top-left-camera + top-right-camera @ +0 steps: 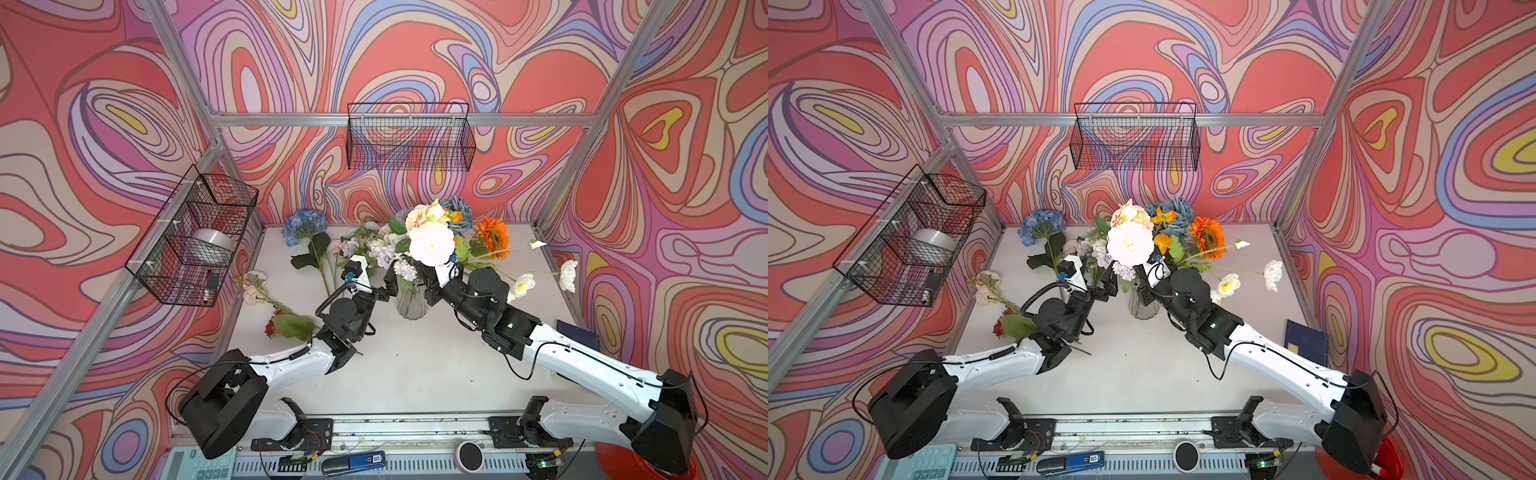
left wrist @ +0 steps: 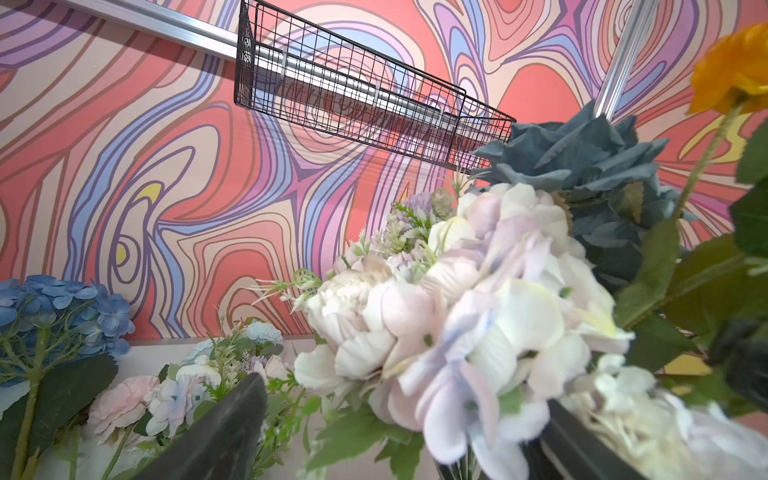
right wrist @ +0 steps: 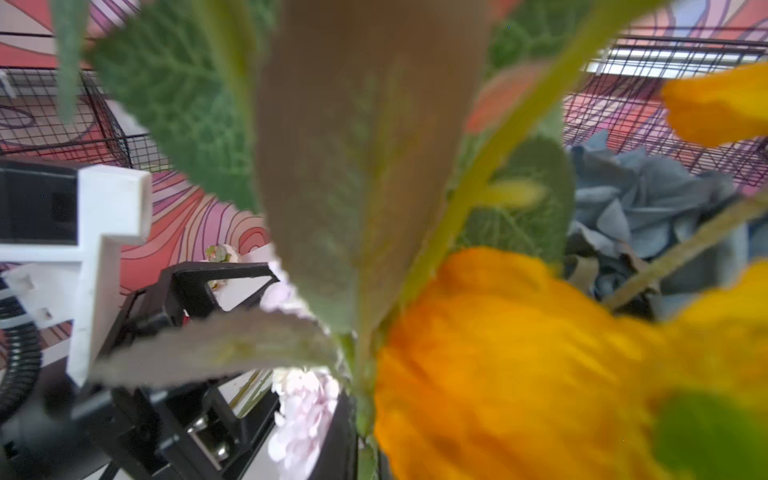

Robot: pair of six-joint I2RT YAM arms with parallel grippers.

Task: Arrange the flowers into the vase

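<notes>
A ribbed glass vase (image 1: 410,305) (image 1: 1142,307) stands mid-table, holding flowers: a big white bloom (image 1: 431,245), an orange sunflower (image 1: 493,236), a grey-blue rose (image 1: 460,216) and lilac hydrangea (image 2: 478,316). My right gripper (image 1: 430,284) (image 3: 365,432) is at the vase mouth under the white bloom, shut on a green flower stem (image 3: 365,407). My left gripper (image 1: 388,289) (image 2: 399,457) is open just left of the vase, fingers (image 2: 220,436) wide apart below the hydrangea. Loose flowers lie on the table: a blue hydrangea (image 1: 305,224), a pastel bunch (image 1: 357,245), peach blooms (image 1: 253,286) and a red one (image 1: 272,328).
White daisies (image 1: 567,274) on long stems lean out to the right of the vase. A wire basket (image 1: 195,237) with a tape roll hangs on the left wall, another wire basket (image 1: 409,137) on the back wall. A dark blue book (image 1: 577,332) lies at the table's right edge.
</notes>
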